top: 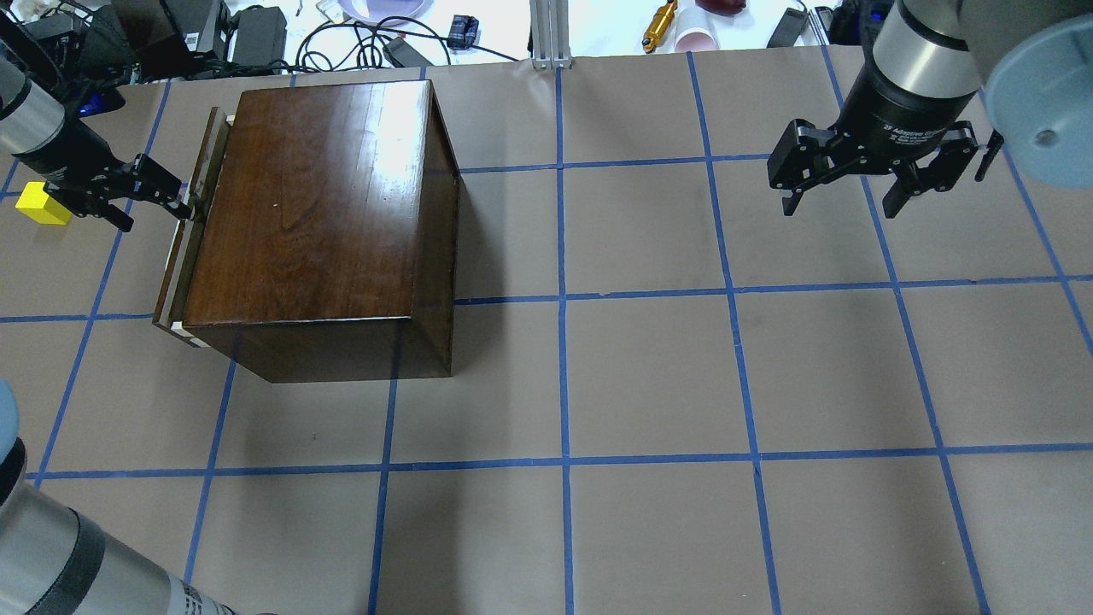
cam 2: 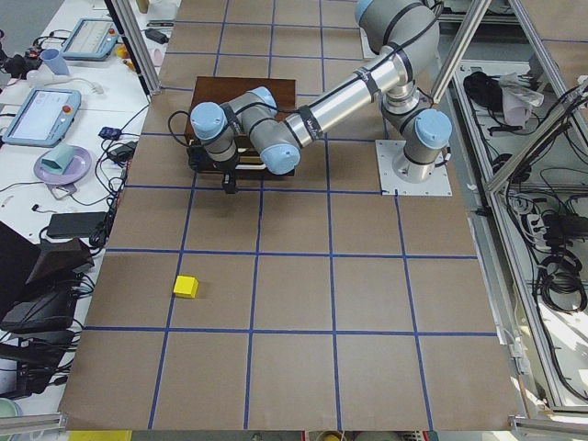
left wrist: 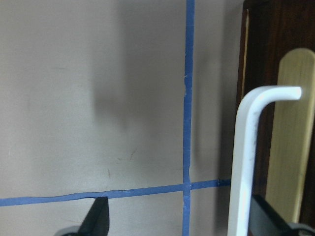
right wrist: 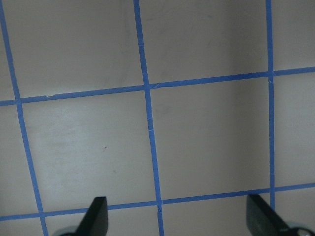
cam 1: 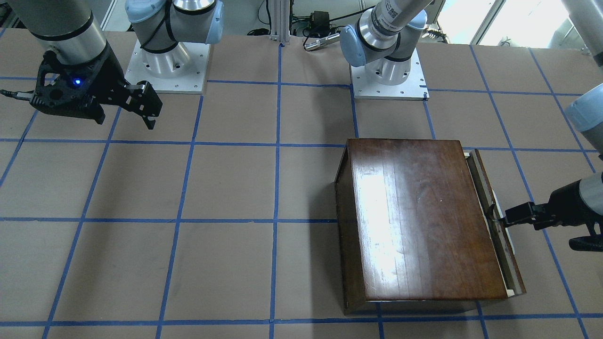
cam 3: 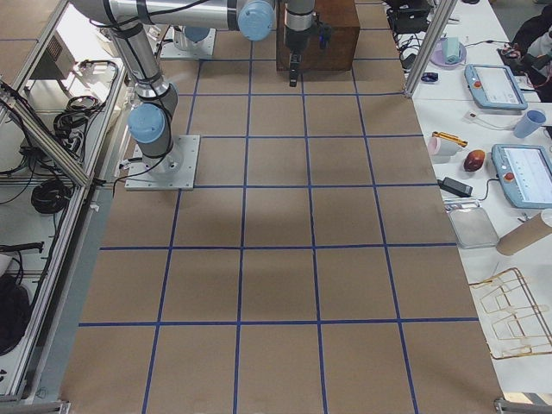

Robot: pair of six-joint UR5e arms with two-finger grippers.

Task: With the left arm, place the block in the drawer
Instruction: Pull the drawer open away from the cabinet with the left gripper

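The yellow block [top: 41, 203] lies on the table to the left of my left gripper, apart from it; it also shows in the exterior left view [cam 2: 186, 287]. The dark brown box [top: 316, 205] has its drawer [top: 175, 282] pulled out a little, so a pale-wood edge shows. My left gripper [top: 175, 201] is at the drawer front [cam 1: 512, 266]. In the left wrist view it is open [left wrist: 182, 221], and the white handle [left wrist: 243, 162] stands between the fingers, close to the right one. My right gripper [top: 841, 201] hangs open and empty above the table, far from the box.
Both arm bases [cam 1: 167, 66] stand on the table's robot side. The brown table [top: 649, 376] carries a blue tape grid. Cables, screens and cups lie beyond the far edge [top: 367, 34].
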